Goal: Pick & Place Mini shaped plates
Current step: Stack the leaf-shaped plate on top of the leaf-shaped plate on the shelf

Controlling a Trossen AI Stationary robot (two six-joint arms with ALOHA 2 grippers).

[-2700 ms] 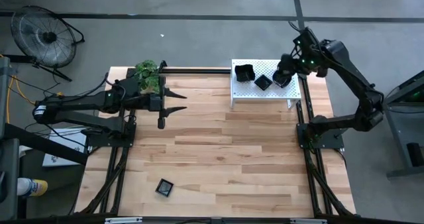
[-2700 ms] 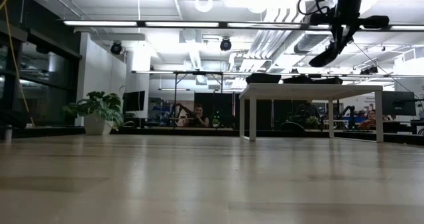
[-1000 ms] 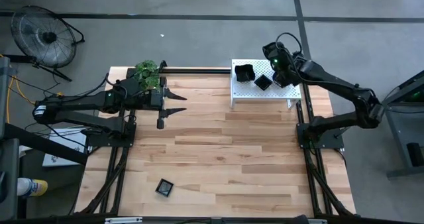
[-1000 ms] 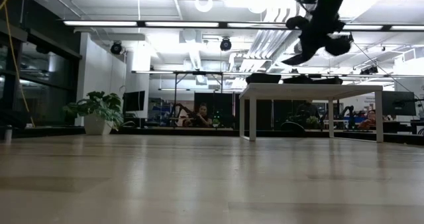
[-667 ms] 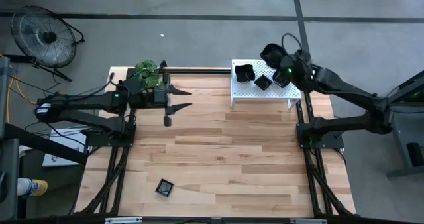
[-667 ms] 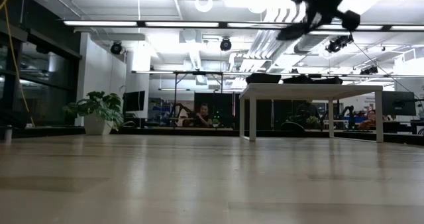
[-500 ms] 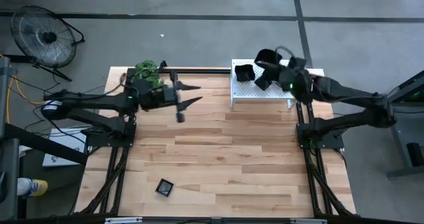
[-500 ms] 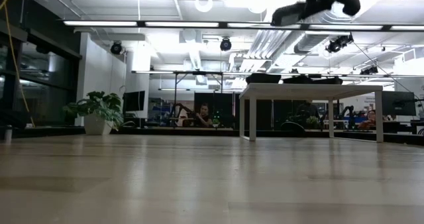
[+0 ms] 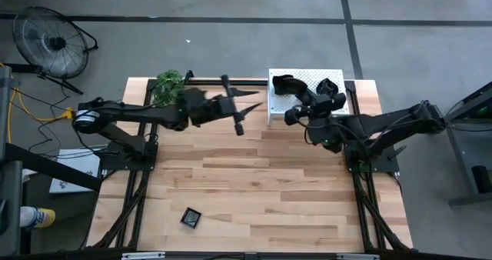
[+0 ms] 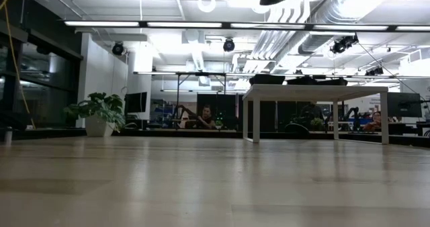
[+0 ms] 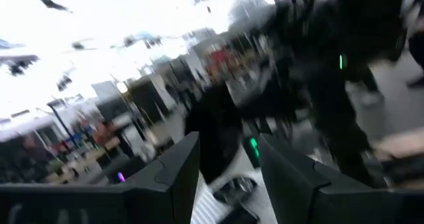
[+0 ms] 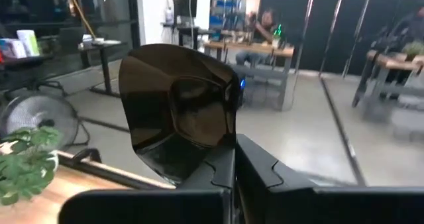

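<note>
**Dish pinched by its rim, carried high beside the rack**

High view: right gripper (image 9: 298,115) out over the light wooden table (image 9: 254,191), just in front of the white perforated rack (image 9: 301,106). Other glossy black mini plates (image 9: 283,81) resting on top of that rack. One small square black dish (image 9: 190,217) lying alone near the table's front edge, well apart from both arms. Left gripper (image 9: 247,110) stretched toward the rack, fingers spread, nothing between them.

Low view: only a dark shape at the top edge above the rack, too cropped to say which arm. Nothing resting on the near boards.

Left wrist view: heavily blurred; two dark fingers (image 11: 173,168) standing apart and empty, a dark arm ahead.

Right wrist view: fingers pressed together on the lower rim of a glossy black wavy-edged mini plate (image 12: 179,101), held upright on edge, well clear of the table, green potted plant (image 12: 23,161) off to one side.

Handling, as judgement: probably light, rigid and brittle if ceramic or glass; glaze likely slick, so an edge pinch liable to pivot or slip on a quick swing. Best taken across the rim, low on the wall, and set down gently and flat rather than dropped.
</note>
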